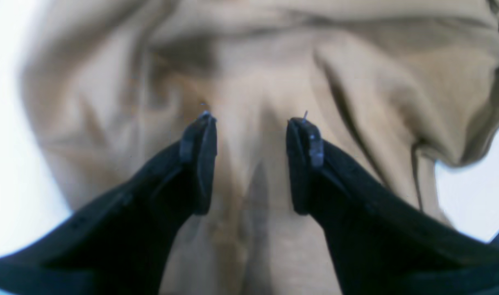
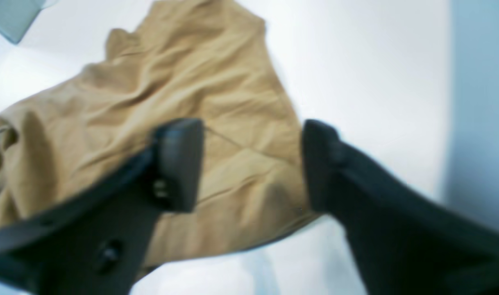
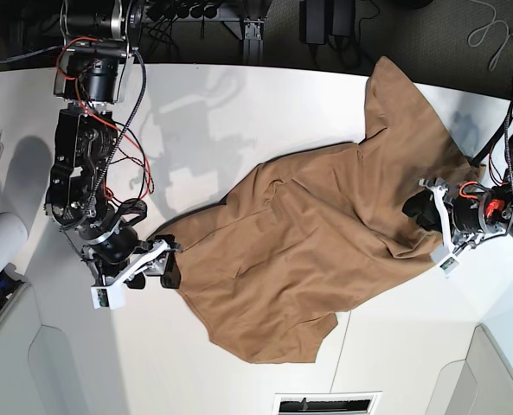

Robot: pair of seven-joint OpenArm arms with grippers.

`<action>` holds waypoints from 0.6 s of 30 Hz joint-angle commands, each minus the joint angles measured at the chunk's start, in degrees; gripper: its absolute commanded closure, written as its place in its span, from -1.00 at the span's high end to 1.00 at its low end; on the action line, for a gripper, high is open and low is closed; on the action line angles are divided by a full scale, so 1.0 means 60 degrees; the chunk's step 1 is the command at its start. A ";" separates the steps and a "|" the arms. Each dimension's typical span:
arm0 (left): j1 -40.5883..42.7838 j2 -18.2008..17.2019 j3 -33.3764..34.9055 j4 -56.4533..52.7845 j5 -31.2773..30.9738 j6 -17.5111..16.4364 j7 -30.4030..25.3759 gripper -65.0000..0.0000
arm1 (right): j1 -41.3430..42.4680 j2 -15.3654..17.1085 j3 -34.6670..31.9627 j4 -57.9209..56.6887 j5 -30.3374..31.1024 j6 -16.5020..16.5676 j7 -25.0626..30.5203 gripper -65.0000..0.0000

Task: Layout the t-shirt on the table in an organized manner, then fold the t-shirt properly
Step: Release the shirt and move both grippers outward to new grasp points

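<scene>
The t-shirt (image 3: pixel 325 251) lies crumpled and unfolded on the white bench (image 3: pixel 239 112), spread diagonally between the two end effectors.

Left end effector (image 1: pixel 251 119): the jaws stand apart with a clear gap. A raised fold of tan cloth is seen below, between the fingers (image 1: pixel 200 164). The pads are well above the cloth and do not touch it. Cloth fills the area ahead of and to both sides of this end effector; bare bench shows only at the far left and lower right of that view.

Right end effector (image 2: pixel 253 127): the jaws stand wide apart and hold nothing. One finger (image 2: pixel 178 164) sits over the cloth; the other lies over bare bench, just past the shirt's edge. A hem line of the shirt runs across the gap between them. The bulk of the cloth extends ahead and to the left of this end effector.
</scene>
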 commanded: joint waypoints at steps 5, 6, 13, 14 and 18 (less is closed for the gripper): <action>0.0452 -0.0244 -0.0153 0.0109 0.0091 -0.0115 -0.0109 -0.08 | 0.0925 0.0051 -0.0215 -0.1446 -0.0200 0.0011 0.0499 0.22; 0.0554 -0.0244 -0.0189 0.0109 0.0127 -0.0115 -0.0113 -0.08 | 0.1035 0.0051 -0.0346 -0.1785 -0.0288 0.0033 0.0557 0.22; 0.0838 -0.0219 -0.0226 0.0033 0.0845 -0.0115 -0.0131 -0.08 | 0.0994 0.0197 -0.1701 -0.3238 -0.0586 0.0178 0.1111 0.22; 0.0834 -0.0219 -0.0233 0.0033 0.1056 -0.0051 -0.0164 -0.08 | 0.0936 0.0270 -0.1880 -0.3249 -0.0594 0.0168 0.1166 0.22; 0.0827 -0.0219 -0.0233 0.0018 0.2339 -0.0022 -0.0718 -0.08 | 0.0761 0.0579 -0.2164 -0.3246 -0.0601 0.0138 0.1162 0.22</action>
